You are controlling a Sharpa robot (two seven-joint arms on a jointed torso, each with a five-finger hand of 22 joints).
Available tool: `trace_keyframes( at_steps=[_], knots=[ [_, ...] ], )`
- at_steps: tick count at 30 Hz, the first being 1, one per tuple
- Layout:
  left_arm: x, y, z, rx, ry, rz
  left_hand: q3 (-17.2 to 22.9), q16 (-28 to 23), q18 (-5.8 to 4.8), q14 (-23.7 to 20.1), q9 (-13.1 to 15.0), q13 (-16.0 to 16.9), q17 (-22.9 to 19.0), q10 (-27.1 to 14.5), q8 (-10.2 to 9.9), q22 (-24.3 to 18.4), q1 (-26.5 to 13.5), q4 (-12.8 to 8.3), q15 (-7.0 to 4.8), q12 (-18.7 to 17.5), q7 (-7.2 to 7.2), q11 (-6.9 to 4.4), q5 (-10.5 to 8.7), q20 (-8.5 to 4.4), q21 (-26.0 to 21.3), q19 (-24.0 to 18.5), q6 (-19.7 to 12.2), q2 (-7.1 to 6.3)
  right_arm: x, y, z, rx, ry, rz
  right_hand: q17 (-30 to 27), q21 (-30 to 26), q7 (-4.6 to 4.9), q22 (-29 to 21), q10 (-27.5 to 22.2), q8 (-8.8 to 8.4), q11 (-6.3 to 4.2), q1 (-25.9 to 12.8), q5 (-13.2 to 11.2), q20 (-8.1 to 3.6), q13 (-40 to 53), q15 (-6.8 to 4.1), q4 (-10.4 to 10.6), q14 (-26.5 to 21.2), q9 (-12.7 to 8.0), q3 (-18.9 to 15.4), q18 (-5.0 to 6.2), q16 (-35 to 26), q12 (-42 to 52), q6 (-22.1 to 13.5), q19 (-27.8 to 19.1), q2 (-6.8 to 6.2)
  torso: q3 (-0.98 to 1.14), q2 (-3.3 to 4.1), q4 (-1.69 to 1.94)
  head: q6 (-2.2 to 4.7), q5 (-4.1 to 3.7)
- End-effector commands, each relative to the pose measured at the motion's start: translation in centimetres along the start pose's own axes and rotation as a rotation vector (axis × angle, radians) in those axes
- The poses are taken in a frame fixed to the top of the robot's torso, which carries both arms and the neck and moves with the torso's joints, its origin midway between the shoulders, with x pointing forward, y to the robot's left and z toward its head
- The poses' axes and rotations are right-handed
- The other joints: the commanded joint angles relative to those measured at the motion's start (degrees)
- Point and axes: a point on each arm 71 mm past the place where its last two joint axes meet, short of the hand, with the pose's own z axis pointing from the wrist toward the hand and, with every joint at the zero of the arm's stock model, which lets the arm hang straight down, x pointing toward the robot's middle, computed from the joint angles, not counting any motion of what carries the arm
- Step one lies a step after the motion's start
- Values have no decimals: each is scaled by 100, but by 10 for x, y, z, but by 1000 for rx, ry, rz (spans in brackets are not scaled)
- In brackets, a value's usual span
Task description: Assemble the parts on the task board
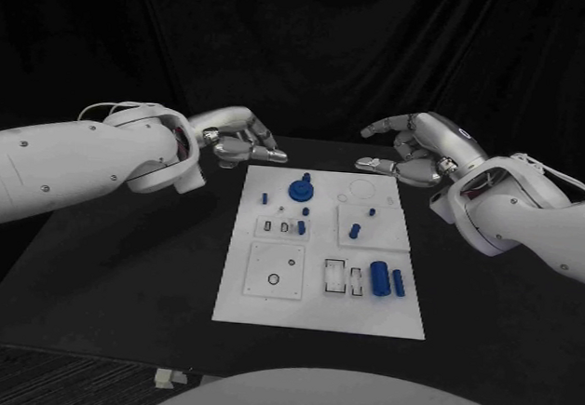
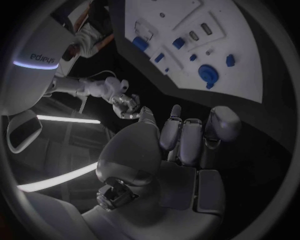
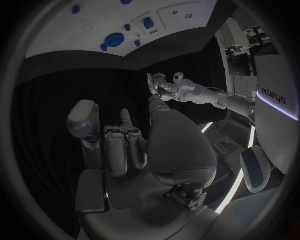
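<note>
One black table (image 1: 126,275), carrying one white task board (image 1: 323,312) at its middle, long side running away from the robot. Two white arms, one from each side, both ending past the far end of the board: left hand (image 1: 244,138) just beyond the board's far left corner, right hand (image 1: 415,148) just beyond its far right corner, well apart from each other. Left hand holding nothing, fingers loosely curled yet apart, seen the same way from the left wrist (image 2: 181,145). Right hand likewise holding nothing, fingers spread and bent a little, confirmed from the right wrist (image 3: 125,150). On the board, five raised white pieces: one near-left square plate (image 1: 275,271), one small plate with slots (image 1: 281,226) beyond it, one far-right plate (image 1: 372,227), and two rectangular frames (image 1: 336,276) at the near right, one large and one small. Blue parts counted from the head view, largest first: one round knob (image 1: 302,190) standing near the far end, between the two hands; one fat cylinder (image 1: 381,278) lying at the near right, with one slimmer cylinder (image 1: 399,283) just beside it; then five small pegs, among them one (image 1: 265,198) left of the knob, one (image 1: 355,231) on the far-right plate, one (image 1: 371,211) beyond that. All parts resting on or in the board, none touched by either hand.
</note>
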Motion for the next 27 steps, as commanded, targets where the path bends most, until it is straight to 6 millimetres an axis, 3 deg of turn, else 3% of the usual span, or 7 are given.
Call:
trace_keyframes(
  at_steps=[1, 2, 5, 11, 14, 19, 27],
  knots=[
    [15, 7, 11, -252, 251, 262, -275, 891, -424, 796, 360, 1788, 1652, 906, 344, 2711, -813, 30, -170, 1559, -212, -303, -55, -136, 1740, 1438, 733, 150, 9, -6, -7, 30, 5, 48, 1505, -46, 5, 708, 587, 66, 43, 92, 42, 23, 1508, 30, -18, 596, -9, 29, -26, 17, 20, 52, 30, 46, 51, -10, -85, -1, 2],
    [17, 5, 16, -273, 271, 277, -293, 891, -424, 796, 410, 1788, 1652, 906, 364, 2711, -896, 35, -171, 1559, -227, -314, 0, -147, 1740, 1438, 769, 172, 11, -7, -8, 31, 5, 50, 1505, -38, 2, 709, 587, 80, 42, 105, 51, 24, 1508, 31, -19, 596, -9, 27, -27, 17, 20, 60, 33, 50, 82, -15, -126, -1, 47],
    [25, -5, 31, -343, 337, 326, -332, 891, -424, 796, 514, 1788, 1652, 906, 383, 2711, -1095, 36, -200, 1559, -242, -333, 108, -157, 1740, 1438, 798, 235, 17, -11, -15, 41, 8, 57, 1505, -43, 3, 708, 587, 119, 43, 131, 73, 26, 1508, 31, -18, 596, -10, 17, -26, 17, 20, 88, 32, 59, 137, -18, -202, -1, 106],
    [36, -22, 54, -446, 411, 373, -236, 891, -424, 796, 629, 1788, 1652, 906, 346, 2711, -943, -17, -222, 1559, -255, -353, 267, -180, 1740, 1438, 785, 285, 22, -14, -22, 60, 26, 67, 1505, -59, 7, 705, 587, 162, 50, 154, 129, 29, 1508, 35, -16, 596, -14, 0, -23, 17, 20, 112, 30, 65, 208, 0, -313, -1, 194],
    [40, -28, 63, -490, 424, 390, -216, 891, -424, 796, 673, 1788, 1652, 906, 344, 2711, -953, 4, -234, 1559, -268, -365, 214, -190, 1740, 1438, 827, 298, 24, -15, -23, 63, 32, 69, 1505, -65, 10, 703, 587, 188, 55, 159, 168, 32, 1508, 39, -12, 596, -17, -14, -22, 17, 20, 127, 30, 66, 220, -4, -328, -1, 228],
    [45, -35, 73, -538, 432, 412, -193, 891, -424, 796, 828, 1788, 1652, 906, 344, 2711, -1048, 17, -294, 1559, -334, -427, 16, -243, 1740, 1438, 1019, 294, 25, -13, -23, 57, 36, 73, 1505, -66, 12, 703, 587, 236, 60, 172, 247, 37, 1508, 44, -7, 596, -23, -34, -22, 17, 20, 152, 32, 82, 214, 8, -336, -1, 271],
    [57, -36, 79, -573, 448, 421, -136, 891, -424, 796, 929, 1788, 1652, 906, 292, 2711, -1035, 2, -352, 1559, -386, -484, 120, -301, 1740, 1438, 1138, 283, 27, -12, -23, 60, 46, 76, 1505, -76, 12, 701, 587, 251, 61, 173, 271, 38, 1508, 45, -4, 596, -24, -41, -20, 17, 20, 160, 30, 86, 205, -3, -297, -1, 253]
  ],
)
